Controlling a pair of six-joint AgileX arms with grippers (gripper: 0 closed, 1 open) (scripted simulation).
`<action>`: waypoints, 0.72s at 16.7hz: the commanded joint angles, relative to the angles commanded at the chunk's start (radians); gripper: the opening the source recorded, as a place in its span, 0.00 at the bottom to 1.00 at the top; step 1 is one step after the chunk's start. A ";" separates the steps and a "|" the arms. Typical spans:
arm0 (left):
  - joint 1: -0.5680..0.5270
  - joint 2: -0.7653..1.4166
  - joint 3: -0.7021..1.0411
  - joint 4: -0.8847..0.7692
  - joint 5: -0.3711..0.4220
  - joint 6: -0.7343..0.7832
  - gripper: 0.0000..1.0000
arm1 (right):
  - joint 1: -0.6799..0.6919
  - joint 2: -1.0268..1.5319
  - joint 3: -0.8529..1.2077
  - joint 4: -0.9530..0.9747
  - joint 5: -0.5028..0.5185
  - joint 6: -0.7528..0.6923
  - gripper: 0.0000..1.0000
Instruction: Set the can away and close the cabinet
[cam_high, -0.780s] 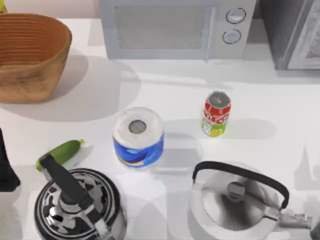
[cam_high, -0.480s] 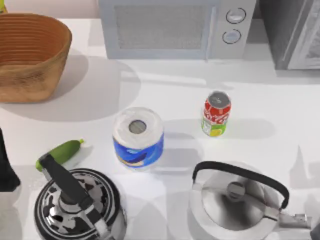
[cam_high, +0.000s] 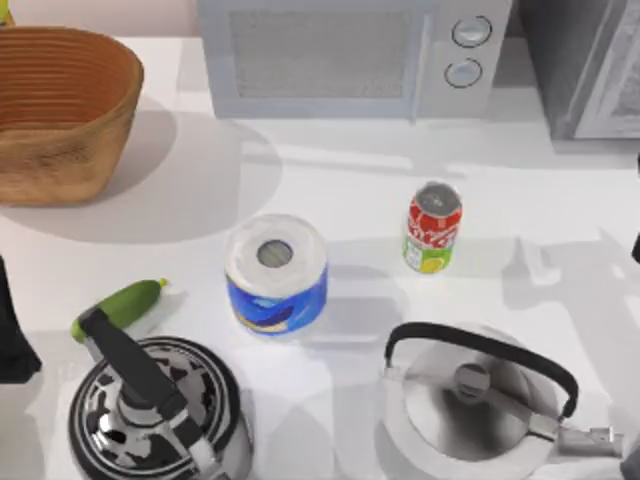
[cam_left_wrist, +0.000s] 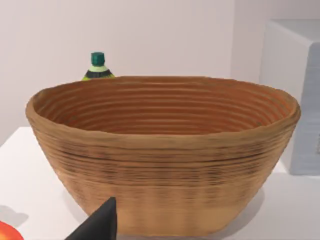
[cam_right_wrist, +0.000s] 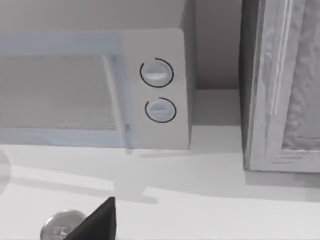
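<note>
The can (cam_high: 433, 227), red with a yellow-green lower band and a silver top, stands upright right of the table's middle, in front of the microwave's knobs. Its silver top (cam_right_wrist: 62, 227) also shows in the right wrist view, beside a dark part of my right gripper (cam_right_wrist: 100, 220). A sliver of my right arm (cam_high: 636, 245) is at the right edge, well clear of the can. The grey cabinet (cam_high: 590, 70) stands at the far right; its door panel (cam_right_wrist: 280, 85) looks slanted outward. My left arm (cam_high: 10, 330) stays at the left edge, with its gripper tip (cam_left_wrist: 100, 225) facing the basket.
A blue-and-white paper roll (cam_high: 276, 272) stands left of the can. A microwave (cam_high: 350, 55) lines the back and a wicker basket (cam_high: 60, 110) sits far left. Two kettles (cam_high: 150, 410) (cam_high: 480, 400) fill the front, with a cucumber (cam_high: 120, 305) beside the left one.
My right arm's shadow has shifted across the table's right side towards the can, and a dark sliver of the arm now shows at the right edge. The can has not moved.
</note>
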 joint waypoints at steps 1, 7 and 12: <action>0.000 0.000 0.000 0.000 0.000 0.000 1.00 | 0.035 0.109 0.067 -0.005 0.032 0.027 1.00; 0.000 0.000 0.000 0.000 0.000 0.000 1.00 | 0.220 0.756 0.390 0.000 0.193 0.224 1.00; 0.000 0.000 0.000 0.000 0.000 0.000 1.00 | 0.291 1.075 0.472 0.009 0.242 0.366 1.00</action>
